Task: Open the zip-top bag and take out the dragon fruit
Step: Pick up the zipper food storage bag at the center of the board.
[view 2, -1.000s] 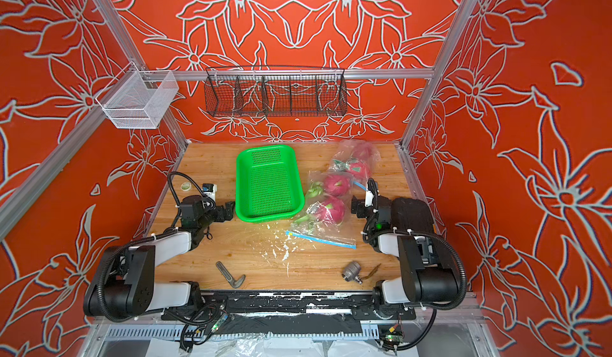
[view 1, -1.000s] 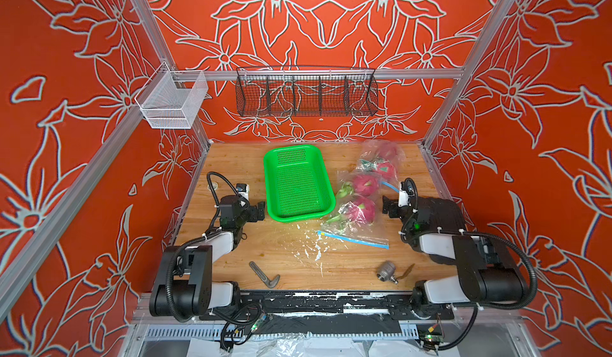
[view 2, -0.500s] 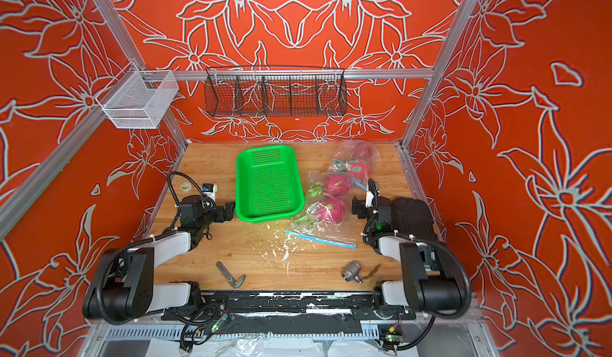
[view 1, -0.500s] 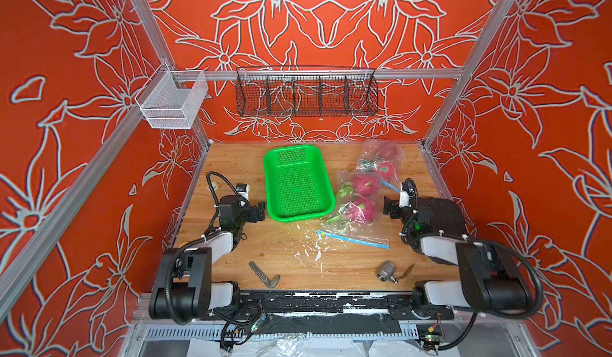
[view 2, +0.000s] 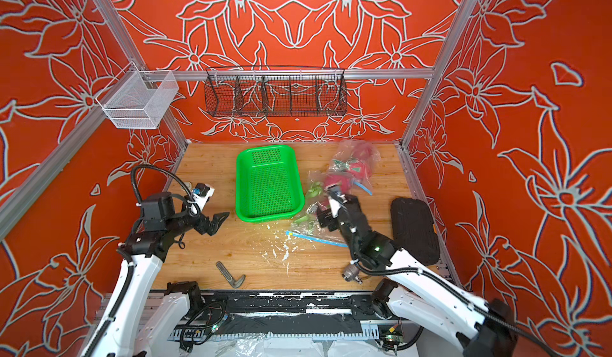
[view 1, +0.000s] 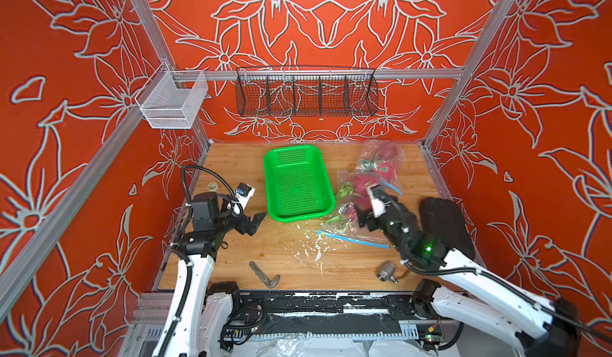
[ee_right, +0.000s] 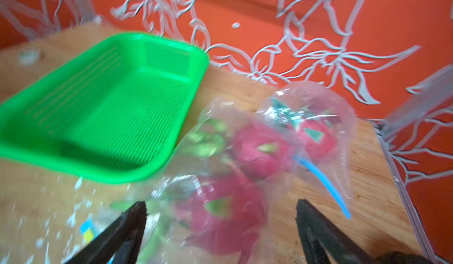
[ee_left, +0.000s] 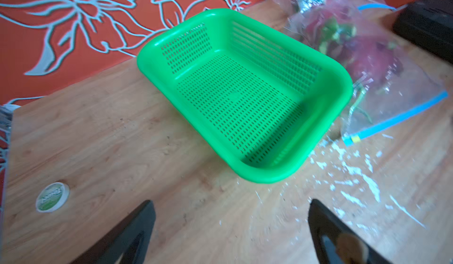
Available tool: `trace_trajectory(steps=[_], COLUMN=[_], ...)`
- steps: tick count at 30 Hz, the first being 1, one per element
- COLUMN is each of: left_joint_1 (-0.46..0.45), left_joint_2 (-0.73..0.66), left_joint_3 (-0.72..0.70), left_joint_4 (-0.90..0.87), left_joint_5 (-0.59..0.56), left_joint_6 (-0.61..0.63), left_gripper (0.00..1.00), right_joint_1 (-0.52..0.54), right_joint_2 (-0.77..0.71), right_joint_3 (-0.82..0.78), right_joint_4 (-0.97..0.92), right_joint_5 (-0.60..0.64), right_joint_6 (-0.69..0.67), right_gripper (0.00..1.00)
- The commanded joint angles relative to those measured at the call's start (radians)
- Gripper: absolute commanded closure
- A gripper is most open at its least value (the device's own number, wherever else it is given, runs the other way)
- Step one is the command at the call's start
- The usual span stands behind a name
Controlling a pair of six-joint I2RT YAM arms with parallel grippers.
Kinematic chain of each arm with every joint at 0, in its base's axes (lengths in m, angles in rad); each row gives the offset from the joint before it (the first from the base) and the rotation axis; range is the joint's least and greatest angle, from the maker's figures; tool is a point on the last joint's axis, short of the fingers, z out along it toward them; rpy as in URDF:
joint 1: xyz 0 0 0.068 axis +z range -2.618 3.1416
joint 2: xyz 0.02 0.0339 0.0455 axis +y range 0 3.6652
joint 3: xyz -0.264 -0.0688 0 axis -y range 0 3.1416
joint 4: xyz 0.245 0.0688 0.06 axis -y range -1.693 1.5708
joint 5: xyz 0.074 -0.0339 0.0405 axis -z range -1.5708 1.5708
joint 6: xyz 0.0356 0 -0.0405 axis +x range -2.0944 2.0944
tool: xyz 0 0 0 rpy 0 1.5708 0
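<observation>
Toward the right edge of the surface, your right claw (ee_right: 221,213) hangs wide open over the zip-top bag (ee_left: 404,98), ready to pinch it. The dragon fruit (ee_left: 372,54) lies inside. Your left claw (ee_left: 230,213) is open too.

Right wrist view motion-blurred: dragon fruit (ee_right: 228,213) in the nearest zip-top bag (ee_right: 171,184) is just a pink smear. In both top views the right gripper (view 1: 360,221) covers most of that fruit & its arm (view 1: 480,279) hides part of the black pad (view 1: 443,226). Both wrist views cut the fingers (ee_left: 127,233) off at frame edge; label on round lid (ee_left: 52,197) unreadable.
</observation>
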Motion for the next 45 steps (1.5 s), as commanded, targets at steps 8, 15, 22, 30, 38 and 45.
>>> trace_trajectory(steps=[8,15,22,30,38,45], left_joint_1=[0.008,0.008,0.008,0.008,-0.019,-0.227], left_joint_2=[0.08,0.053,0.041,0.051,-0.036,-0.023], left_joint_3=[0.051,0.044,0.036,0.034,-0.001,0.118], left_joint_4=[-0.206,-0.254,-0.273,-0.244,-0.165,-0.347], left_joint_5=[0.125,0.186,0.227,0.255,0.366,0.31], left_joint_6=[0.113,0.146,0.161,0.143,0.091,0.087], left_gripper=[0.03,0.03,0.03,0.03,0.01,0.06], right_joint_1=[0.453,0.449,0.355,0.291,0.283,0.283], right_joint_2=[0.573,0.849,0.919,0.914,0.595,0.386], right_joint_3=[0.199,0.245,0.219,0.228,0.16,0.171], right_joint_4=[-0.294,-0.087,0.169,0.257,0.103,-0.082], right_joint_5=[0.481,0.598,0.63,0.671,0.523,0.442], right_joint_6=[-0.146,-0.323,-0.456,-0.469,-0.309,-0.221], right_gripper=[0.03,0.03,0.14,0.45,0.84,1.0])
